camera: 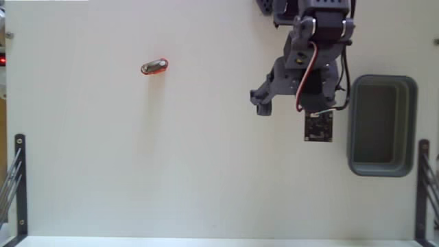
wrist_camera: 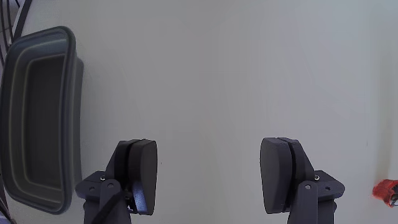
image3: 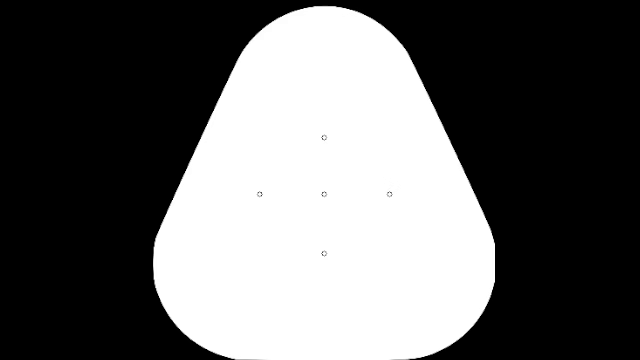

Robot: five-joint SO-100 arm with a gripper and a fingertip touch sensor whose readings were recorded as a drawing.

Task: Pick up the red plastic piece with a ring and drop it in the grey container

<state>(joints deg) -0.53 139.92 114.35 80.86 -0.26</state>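
The gripper [wrist_camera: 209, 183] gapes wide and empty beside the grey container [camera: 382, 125], well apart from the red plastic piece with a ring [camera: 154, 66], so a misjudged long reach could knock it away.

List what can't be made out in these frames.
- Red piece: wrist view's right edge cuts it off; ring not visible there.
- Red piece: too small in the fixed view for ring detail.
- Grey container: wrist view's left edge clips it.
- Gripper: fingertips hidden under the arm in the fixed view; open in the wrist view.
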